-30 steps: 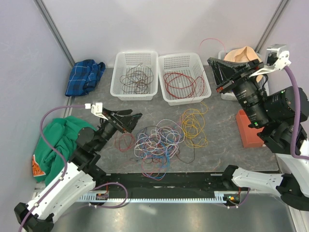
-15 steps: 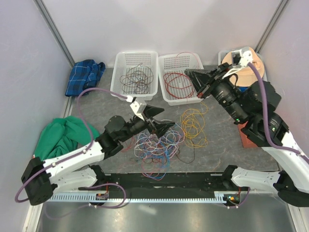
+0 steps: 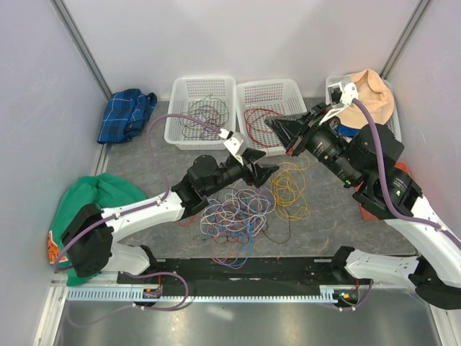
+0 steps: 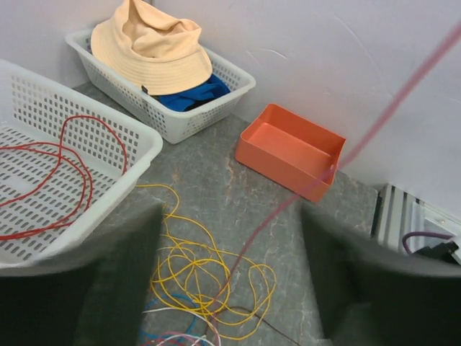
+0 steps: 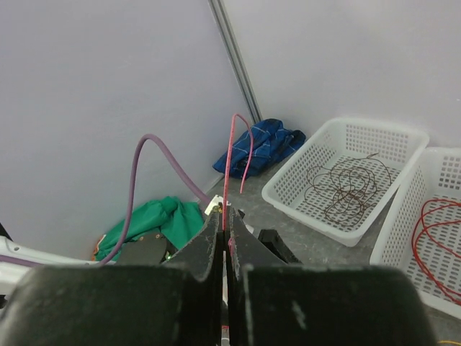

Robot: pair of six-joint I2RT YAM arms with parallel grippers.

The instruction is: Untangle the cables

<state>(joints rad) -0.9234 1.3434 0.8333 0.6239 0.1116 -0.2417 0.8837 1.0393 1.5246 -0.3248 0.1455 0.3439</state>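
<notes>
A tangle of thin cables [image 3: 234,213], white, blue, purple and red, lies mid-table, with a yellow cable [image 3: 292,189] at its right. My left gripper [image 3: 261,171] is open and empty above the tangle's far edge. In the left wrist view its gripper [image 4: 230,213] frames the yellow cable [image 4: 194,274], and a taut pink-red cable [image 4: 288,202] crosses diagonally between the jaws. My right gripper [image 3: 277,130] hovers over the middle basket. It is shut on the pink-red cable [image 5: 229,158], which sticks up from the closed gripper [image 5: 227,220] and loops over.
Three white baskets stand at the back. The left one [image 3: 200,112] holds a brown cable, the middle one [image 3: 270,115] a red cable, the right one [image 3: 392,122] a tan hat. An orange box [image 4: 292,148] sits right. Blue cloth [image 3: 126,112] and green cloth [image 3: 94,205] lie left.
My left arm has swung right to over the tangle. My right gripper has moved left and down from the hat basket, with the pink-red cable.
</notes>
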